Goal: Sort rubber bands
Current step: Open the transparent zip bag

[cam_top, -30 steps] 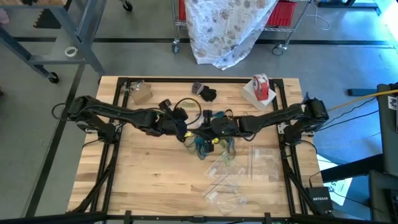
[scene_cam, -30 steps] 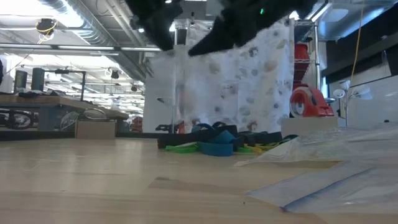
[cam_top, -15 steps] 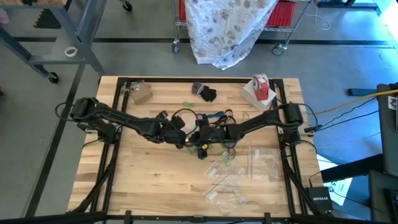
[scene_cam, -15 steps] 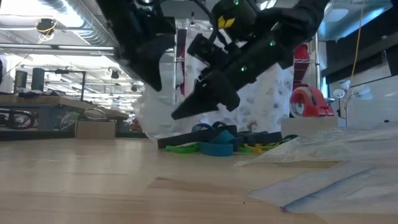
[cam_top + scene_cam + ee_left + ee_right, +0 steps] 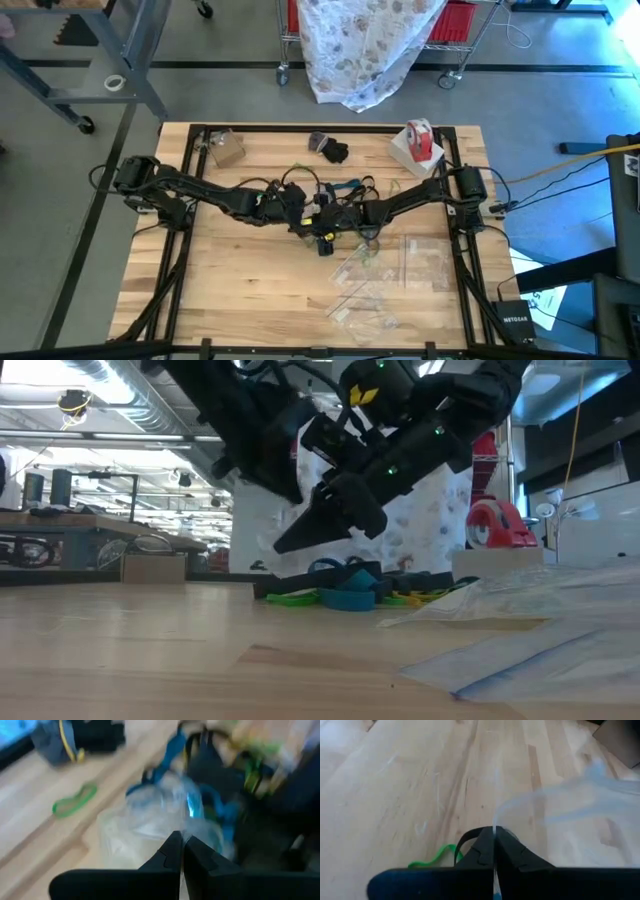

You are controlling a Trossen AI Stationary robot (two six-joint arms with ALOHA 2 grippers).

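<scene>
Rubber bands (image 5: pixel 345 588) heaped (teal, green, black); thin floppy loops

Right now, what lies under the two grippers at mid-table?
A heap of rubber bands, blue, green and black, below the left gripper and right gripper, both shut on a clear bag. The arms hide part of the heap from above.
</scene>
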